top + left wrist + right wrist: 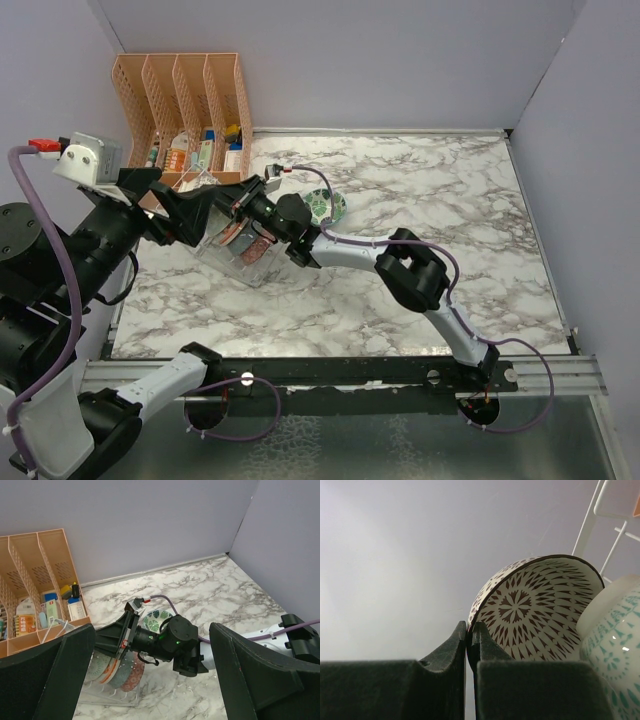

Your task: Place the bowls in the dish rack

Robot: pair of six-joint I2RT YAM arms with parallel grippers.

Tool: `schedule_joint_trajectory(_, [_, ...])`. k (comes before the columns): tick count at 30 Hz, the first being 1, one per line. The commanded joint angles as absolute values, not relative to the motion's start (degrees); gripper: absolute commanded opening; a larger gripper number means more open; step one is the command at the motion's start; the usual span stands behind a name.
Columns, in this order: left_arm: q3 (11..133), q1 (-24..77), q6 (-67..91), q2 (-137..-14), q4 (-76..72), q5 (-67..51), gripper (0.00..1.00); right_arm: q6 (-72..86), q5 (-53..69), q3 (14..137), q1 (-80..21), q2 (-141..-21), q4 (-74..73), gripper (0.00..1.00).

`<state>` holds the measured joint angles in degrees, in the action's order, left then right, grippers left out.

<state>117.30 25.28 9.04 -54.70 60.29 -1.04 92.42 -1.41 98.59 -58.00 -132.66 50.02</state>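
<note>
My right gripper (pixel 469 630) is shut on the rim of the white lattice bowl (pixel 540 610) and holds it on edge over the clear dish rack (pixel 255 270). In the top view the right gripper (pixel 250 205) sits right above the rack. A pale green bowl (pixel 615 635) stands just beside the held bowl. Several bowls (pixel 117 667) stand on edge in the rack (pixel 100 696). The green-white bowl (pixel 327 207) lies on the table right of the rack and also shows in the left wrist view (pixel 156 620). My left gripper (pixel 150 680) is wide open and empty, hovering left of the rack (pixel 188 215).
The tall orange file organizer (pixel 185 100) with small items stands against the back wall, just behind the rack. White wire uprights (pixel 587 525) rise beside the held bowl. The right arm's elbow (pixel 410 265) lies across the table's middle. Grey walls enclose the marble table (pixel 450 200).
</note>
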Motion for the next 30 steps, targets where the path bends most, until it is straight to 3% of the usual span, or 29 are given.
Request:
schedule_joint_trajectory(1, [117.16,25.80,8.15,-54.42,60.61,-1.12,0.99,94.48,-3.83,98.41,-58.53,-132.92,51.95,0.04])
schedule_joint_trajectory(14, [116.42,26.35,7.92,-54.25,60.47,-0.54,0.99,96.79,-3.34,100.79,-58.52,-136.64,49.05,0.12])
schedule_joint_trajectory(19, [116.52,26.53,7.83,-54.24,60.38,-0.41,0.99,96.94,-3.61,101.29,-58.49,-136.30,46.93,0.20])
schedule_joint_trajectory(25, [116.97,26.85,7.78,-54.53,60.46,0.32,0.99,97.47,-4.18,99.65,-58.52,-132.87,42.30,0.38])
schedule_joint_trajectory(30, [117.26,27.15,7.81,-54.67,60.53,0.85,0.99,97.79,-5.08,95.96,-58.51,-128.81,39.39,0.45])
